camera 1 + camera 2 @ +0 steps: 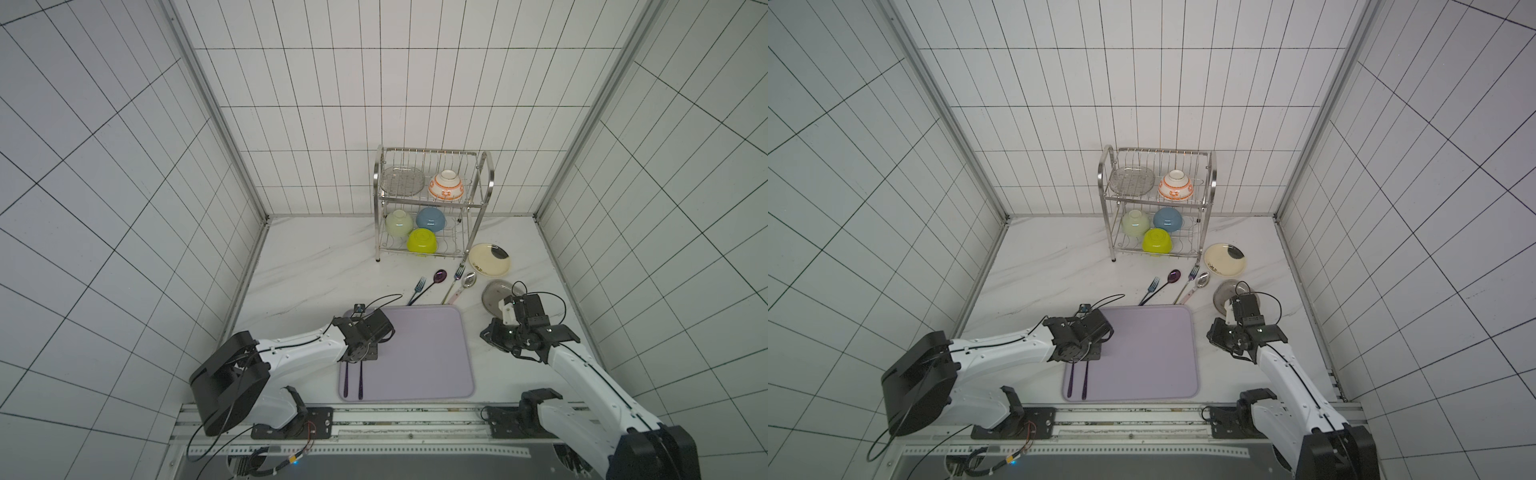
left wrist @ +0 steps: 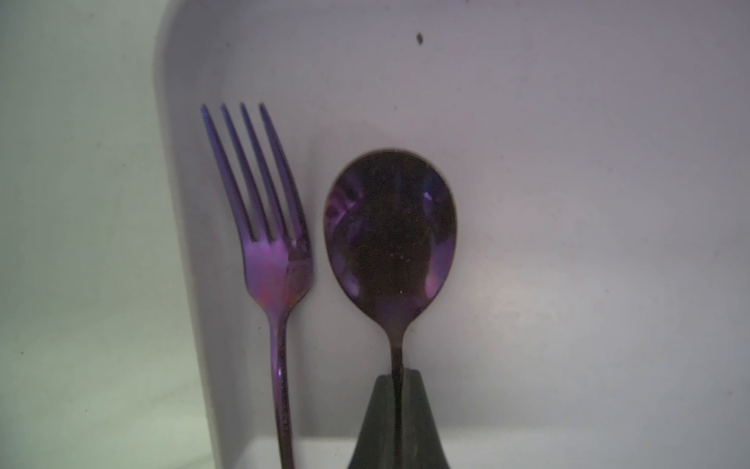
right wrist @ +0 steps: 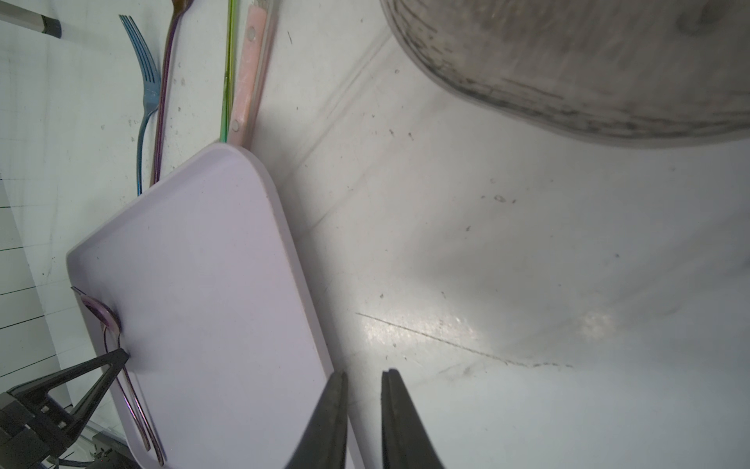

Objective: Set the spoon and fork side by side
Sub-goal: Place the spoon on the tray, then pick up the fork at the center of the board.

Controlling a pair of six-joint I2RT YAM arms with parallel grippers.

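1. Purple spoon [image 1: 360, 382] and fork [image 1: 345, 380] are side by side on the lilac mat [image 1: 424, 353] in a top view, near its left edge.
2. Left wrist view: the left claw [image 2: 399, 406] pinches the spoon's thin neck, just beside the fork. I think the setting-down step is almost done. Next it must let go gently and lift up.
3. Right wrist view: the right claw [image 3: 363, 406] shows a narrow gap and holds nothing, above the worktop [image 3: 487, 264].

In both top views I look down from high above the near edge of the white marbled tabletop [image 1: 316, 266] toward its far edge. Each wrist camera sits close and low; both share the flat lavender rectangular mat [image 2: 568, 182] and the iridescent purple metal spoon [image 2: 391, 231].
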